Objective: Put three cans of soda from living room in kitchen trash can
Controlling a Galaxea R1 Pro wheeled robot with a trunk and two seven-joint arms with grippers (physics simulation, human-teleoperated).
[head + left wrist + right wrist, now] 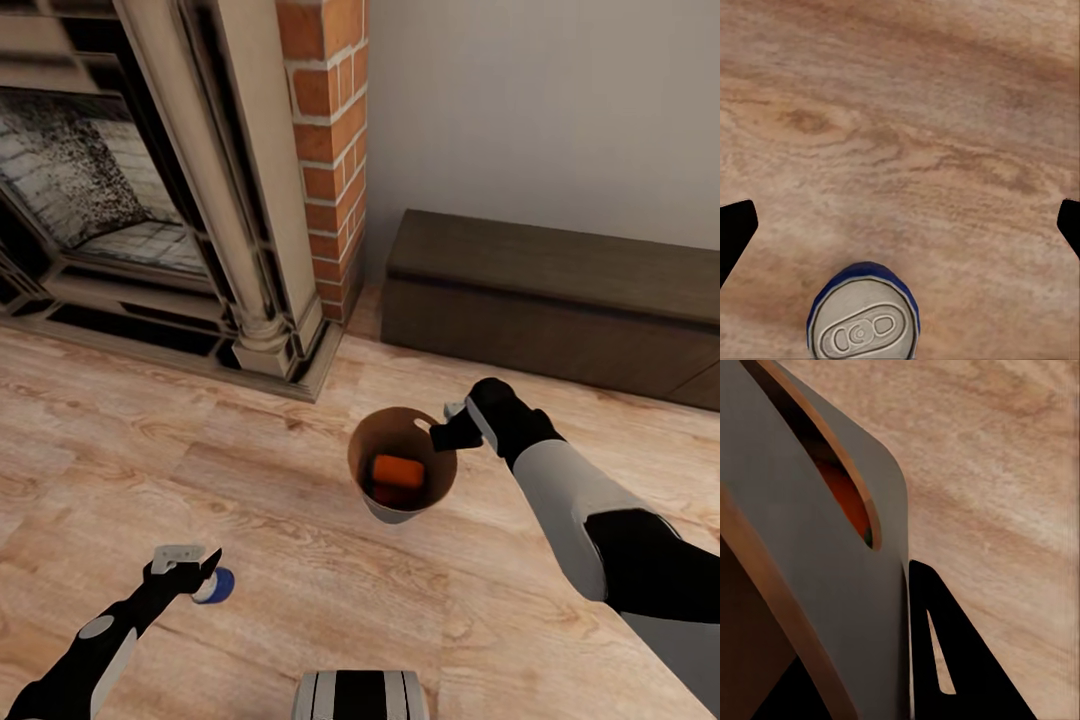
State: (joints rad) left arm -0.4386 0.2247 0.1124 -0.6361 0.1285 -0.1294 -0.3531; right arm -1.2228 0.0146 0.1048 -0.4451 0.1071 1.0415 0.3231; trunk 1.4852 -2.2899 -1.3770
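Right arm (600,520) shows a pale grey forearm, black wrist and black elbow cover; left arm (90,650) is slim, black, with grey oval patches.
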